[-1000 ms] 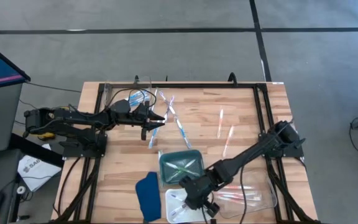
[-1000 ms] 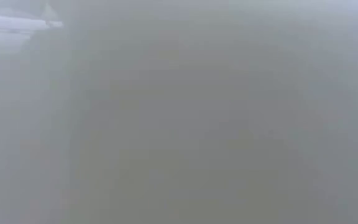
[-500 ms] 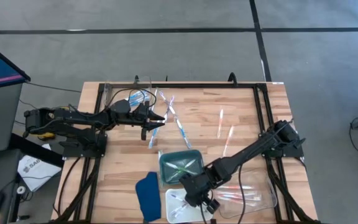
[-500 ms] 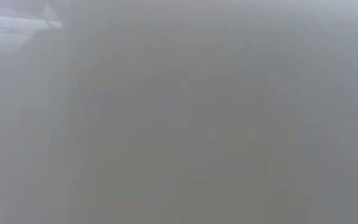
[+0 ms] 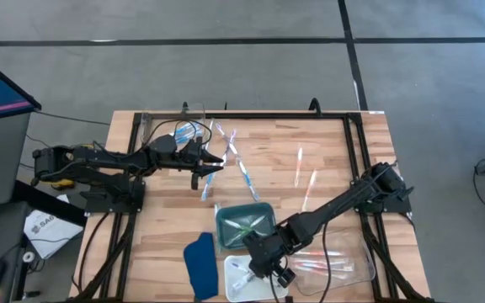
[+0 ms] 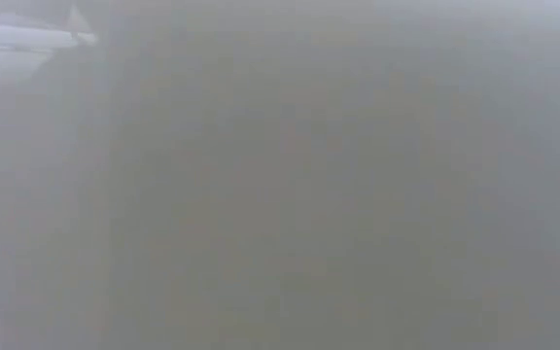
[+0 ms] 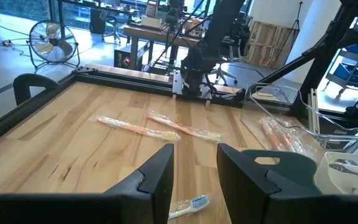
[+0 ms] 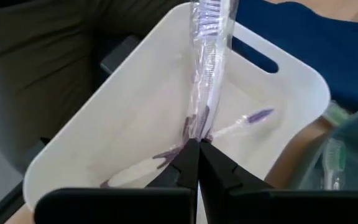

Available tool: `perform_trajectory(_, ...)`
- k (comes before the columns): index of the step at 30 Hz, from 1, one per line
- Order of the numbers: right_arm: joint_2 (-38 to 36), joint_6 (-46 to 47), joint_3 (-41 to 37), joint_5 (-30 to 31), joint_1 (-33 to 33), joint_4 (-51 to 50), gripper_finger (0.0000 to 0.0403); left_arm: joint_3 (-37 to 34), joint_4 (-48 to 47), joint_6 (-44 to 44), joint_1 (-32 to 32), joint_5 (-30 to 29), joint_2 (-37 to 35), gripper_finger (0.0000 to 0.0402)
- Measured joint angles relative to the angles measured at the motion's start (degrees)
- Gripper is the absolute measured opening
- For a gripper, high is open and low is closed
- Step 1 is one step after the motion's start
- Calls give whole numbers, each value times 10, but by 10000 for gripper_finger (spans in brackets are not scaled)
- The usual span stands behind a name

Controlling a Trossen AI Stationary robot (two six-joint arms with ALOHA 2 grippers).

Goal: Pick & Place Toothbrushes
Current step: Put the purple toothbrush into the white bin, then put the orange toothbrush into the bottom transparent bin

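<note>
One film-wrapped purple toothbrush [image 8: 209, 74], pinched by right claw [image 8: 197, 152], glossy white tray [image 8: 129, 130]

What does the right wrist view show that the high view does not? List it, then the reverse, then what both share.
Only the right wrist view: the right tool shut on a wrapped purple toothbrush, with another purple toothbrush lying in the white tray.
Only the high view: the left tool above loose toothbrushes.
Both: white tray, green tray, blue cloth.
</note>
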Motion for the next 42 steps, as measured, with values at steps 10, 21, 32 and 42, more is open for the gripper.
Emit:
perform_trajectory(10, 0, 10, -52, 7, 0, 59, 0, 0, 0, 0, 0, 0, 0, 115)
perform_trajectory(21, 0, 36, -54, -9, 0, 65, 31, 0, 0, 0, 0, -1, 0, 115)
perform_trajectory(32, 0, 32, -54, -9, -1, 89, 136, 0, 0, 0, 0, -1, 0, 115)
perform_trajectory(42, 0, 58, -33, -9, -13, 90, 164, 0, 0, 0, 0, -1, 0, 115)
